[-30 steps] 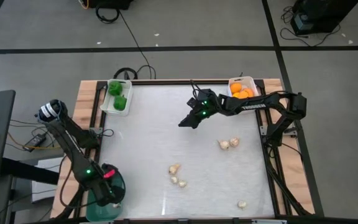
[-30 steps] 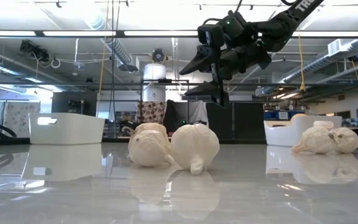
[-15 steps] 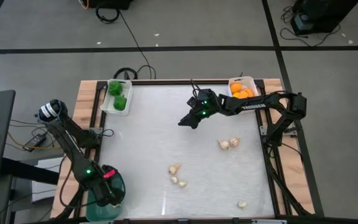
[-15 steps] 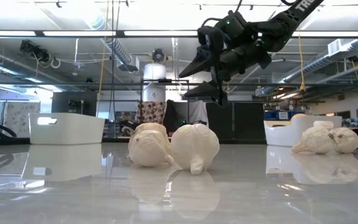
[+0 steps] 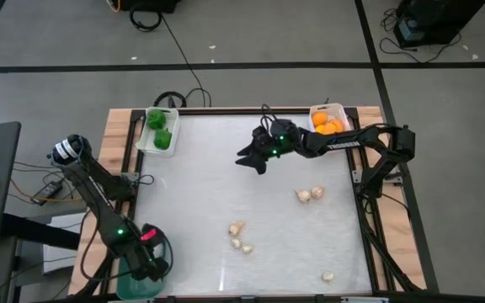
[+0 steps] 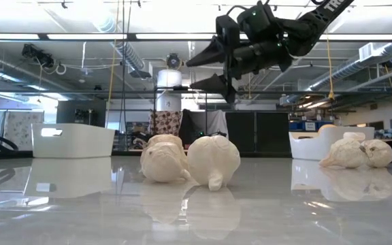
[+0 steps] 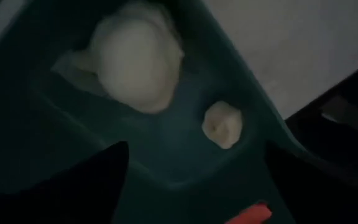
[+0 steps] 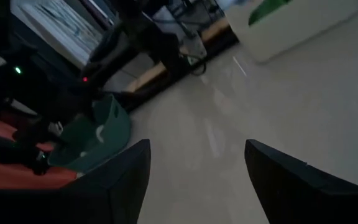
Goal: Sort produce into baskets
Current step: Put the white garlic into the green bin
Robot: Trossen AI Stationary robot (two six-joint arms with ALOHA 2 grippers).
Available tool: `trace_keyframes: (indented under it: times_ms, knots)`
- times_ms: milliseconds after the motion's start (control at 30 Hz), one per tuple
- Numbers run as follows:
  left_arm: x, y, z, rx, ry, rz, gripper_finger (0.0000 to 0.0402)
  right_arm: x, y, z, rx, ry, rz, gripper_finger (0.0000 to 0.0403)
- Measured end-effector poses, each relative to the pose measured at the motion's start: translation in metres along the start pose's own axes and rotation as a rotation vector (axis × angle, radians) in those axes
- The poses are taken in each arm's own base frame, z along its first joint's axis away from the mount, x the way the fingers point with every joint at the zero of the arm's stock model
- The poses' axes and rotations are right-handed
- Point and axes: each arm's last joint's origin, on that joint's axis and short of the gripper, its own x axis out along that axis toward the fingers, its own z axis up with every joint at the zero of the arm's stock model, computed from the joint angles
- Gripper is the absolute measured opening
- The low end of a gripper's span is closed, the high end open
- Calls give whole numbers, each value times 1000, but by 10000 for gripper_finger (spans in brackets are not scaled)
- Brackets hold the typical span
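Observation:
Whitish garlic-like pieces lie on the table: a pair (image 5: 308, 194) at the right, others (image 5: 239, 236) near the middle, and one (image 5: 328, 275) at the near edge. My left gripper (image 5: 150, 268) hangs open over the teal bin (image 5: 133, 284) at the near left corner. In the left wrist view a large whitish piece (image 7: 138, 59) and a small one (image 7: 222, 124) rest on the bin's floor below the open fingers (image 7: 86, 186). My right gripper (image 5: 242, 160) hovers open and empty above the table's far middle, high over the pieces (image 6: 189, 76).
A white bin with green peppers (image 5: 158, 130) stands at the far left corner, and a white bin with orange fruits (image 5: 327, 119) at the far right corner. The table's middle between the garlic pieces is bare.
My right gripper has risen a little and tipped up toward level while rolling about its own axis, and its fingertips have shifted toward the table's left edge. The produce on the table has stayed put.

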Motion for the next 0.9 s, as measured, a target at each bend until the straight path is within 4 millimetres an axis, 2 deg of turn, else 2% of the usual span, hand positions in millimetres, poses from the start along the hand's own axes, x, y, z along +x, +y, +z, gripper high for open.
trace_keyframes:
  times_ms: [200, 400, 467, 700, 900]
  knots:
    - [-3, -4, 3, -11, 67, 0, 344, 0, 3, 6, -2, -56, 28, 252]
    - [-20, -6, 9, 4, 25, -40, 303, -4, -8, 7, 97, -54, -33, 239]
    - [-31, -4, 12, 6, -50, -37, 292, -6, -13, 9, 108, -57, -47, 239]
    - [-87, 11, 23, 16, -264, 1, 278, -15, -28, 16, 153, -54, -57, 239]
    - [-119, 17, 41, 174, -501, -10, 278, -20, -40, 13, 225, -1, -104, 238]
